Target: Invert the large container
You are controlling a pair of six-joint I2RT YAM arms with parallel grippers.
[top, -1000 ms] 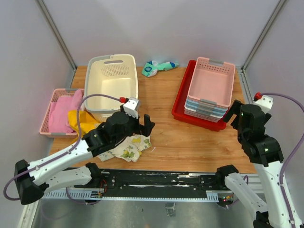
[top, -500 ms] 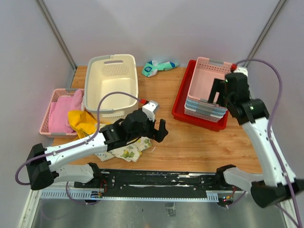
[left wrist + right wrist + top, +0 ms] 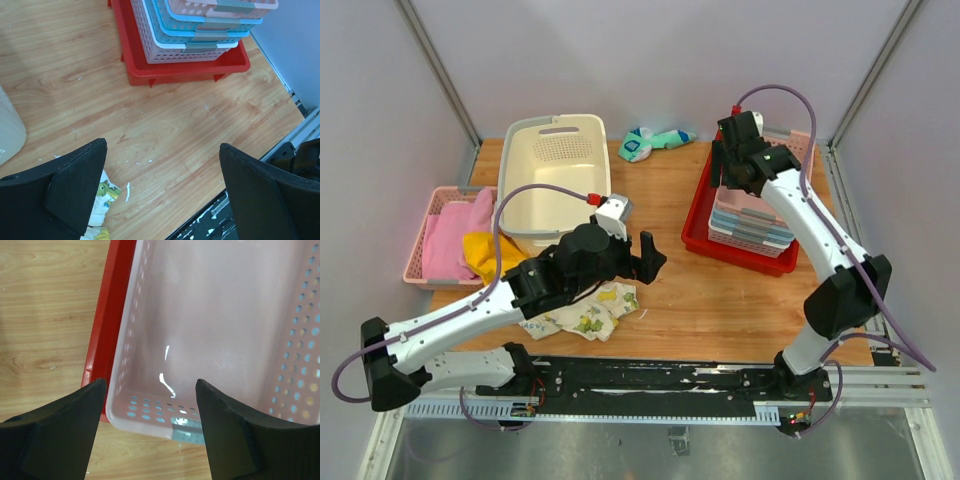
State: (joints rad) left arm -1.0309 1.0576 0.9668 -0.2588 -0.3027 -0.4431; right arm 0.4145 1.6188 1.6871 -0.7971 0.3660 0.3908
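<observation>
The large container (image 3: 555, 175) is a deep cream tub standing upright, open side up, at the back left; its wall edge shows at the left of the left wrist view (image 3: 7, 132). My left gripper (image 3: 645, 262) is open and empty, hovering over bare wood to the right of and nearer than the tub (image 3: 162, 145). My right gripper (image 3: 723, 172) is open and empty, above the left end of the pink basket (image 3: 210, 315) that tops a stack of baskets.
The basket stack (image 3: 750, 215) sits in a shallow red tray (image 3: 703, 215) at the right. A pink lattice basket (image 3: 420, 250) with pink cloth, a yellow cloth (image 3: 490, 250) and a dinosaur-print cloth (image 3: 585, 310) lie at the front left. A teal cloth (image 3: 655, 142) lies at the back.
My right arm has swung from the right edge to the left and back, over the pink basket. My left gripper has shifted a little to the right, staying open.
</observation>
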